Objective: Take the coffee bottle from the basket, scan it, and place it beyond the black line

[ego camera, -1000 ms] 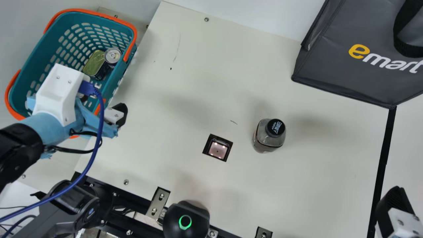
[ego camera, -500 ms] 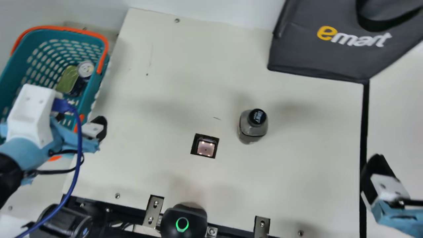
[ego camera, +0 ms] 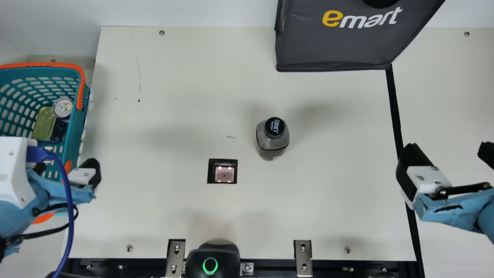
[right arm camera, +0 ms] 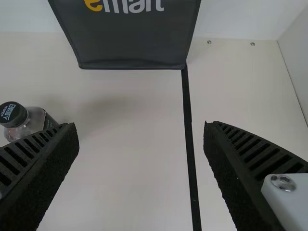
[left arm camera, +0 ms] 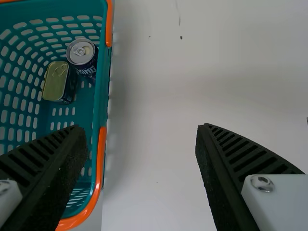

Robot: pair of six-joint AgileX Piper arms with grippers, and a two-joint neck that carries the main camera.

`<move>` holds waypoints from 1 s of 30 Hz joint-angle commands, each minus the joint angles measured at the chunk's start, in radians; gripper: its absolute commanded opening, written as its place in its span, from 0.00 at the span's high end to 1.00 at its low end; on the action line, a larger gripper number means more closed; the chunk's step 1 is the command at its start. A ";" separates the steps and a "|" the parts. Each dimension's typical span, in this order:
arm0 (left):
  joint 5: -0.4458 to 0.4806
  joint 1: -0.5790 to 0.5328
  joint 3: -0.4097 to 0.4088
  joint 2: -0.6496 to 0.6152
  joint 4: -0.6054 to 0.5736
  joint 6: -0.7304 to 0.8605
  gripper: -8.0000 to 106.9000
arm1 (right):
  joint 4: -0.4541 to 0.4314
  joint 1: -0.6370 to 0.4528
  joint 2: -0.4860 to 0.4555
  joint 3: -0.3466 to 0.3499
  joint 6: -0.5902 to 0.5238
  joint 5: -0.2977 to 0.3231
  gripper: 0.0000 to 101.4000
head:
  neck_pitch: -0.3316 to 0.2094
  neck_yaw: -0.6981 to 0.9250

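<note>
In the main view, your coffee bottle [ego camera: 272,141] stands just right of centre on the tabletop [ego camera: 328,193]. Your left gripper [ego camera: 65,169], lower left, and right gripper [ego camera: 447,152], far right, have jaws spread apart.

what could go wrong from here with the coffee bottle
The coffee bottle stands upright, so the open right gripper might tip it with an off-centre grasp. It stands beside the scanner window, not over it, so an unread code could be missed. The dark bag sits at the far end of the black line, so releasing there might bump it.
</note>
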 commanded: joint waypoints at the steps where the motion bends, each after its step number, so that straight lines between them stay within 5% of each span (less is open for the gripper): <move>1: 0.000 0.000 0.000 0.000 0.000 0.000 0.15 | 0.000 0.000 0.000 0.000 0.000 0.000 0.10 | -0.026 -0.001; 30: 0.000 0.000 0.000 0.000 0.000 0.000 0.15 | 0.012 0.070 0.043 0.007 0.004 -0.007 0.10 | -0.026 -0.001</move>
